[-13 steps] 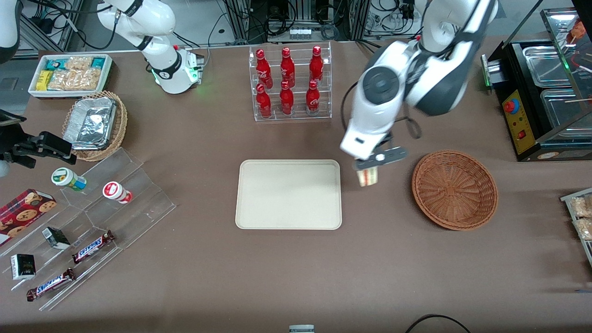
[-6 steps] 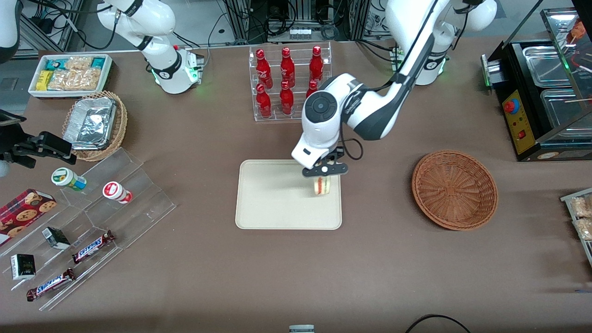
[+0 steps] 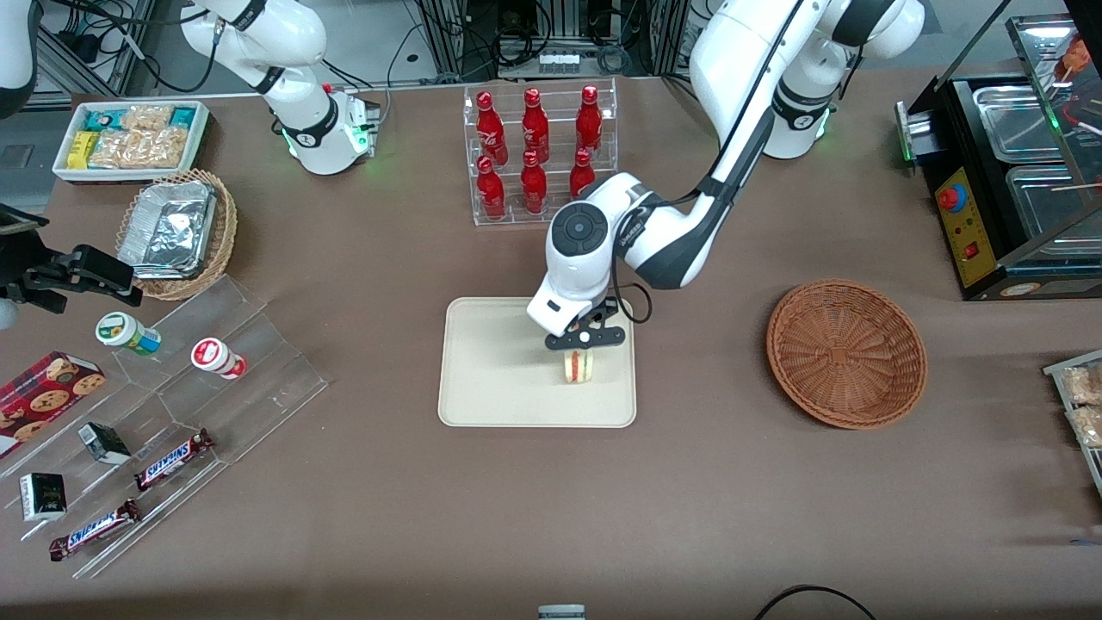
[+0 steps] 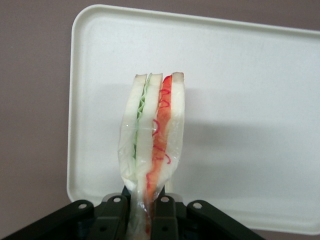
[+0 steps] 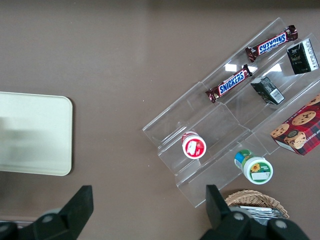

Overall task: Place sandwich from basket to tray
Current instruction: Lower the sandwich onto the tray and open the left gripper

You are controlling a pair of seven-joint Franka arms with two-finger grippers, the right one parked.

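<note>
The tool [image 3: 584, 344] is gripping the sandwich [image 3: 578, 366] by its wrapped edge, hanging it above the tray [image 3: 482, 362], well apart from the basket [image 3: 846, 353]. Letting go this high is risking a topple. Compared with half a second ago, the sandwich is sitting nearer the tray's middle.

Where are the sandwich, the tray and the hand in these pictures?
sandwich [image 4: 152, 135]: left wrist view, on its cut edge with the fillings.
tray [image 3: 491, 362]: front view, on its bare floor.
hand [image 3: 585, 339]: front view, over the tray, shut on the sandwich, between its fingertips.
</note>
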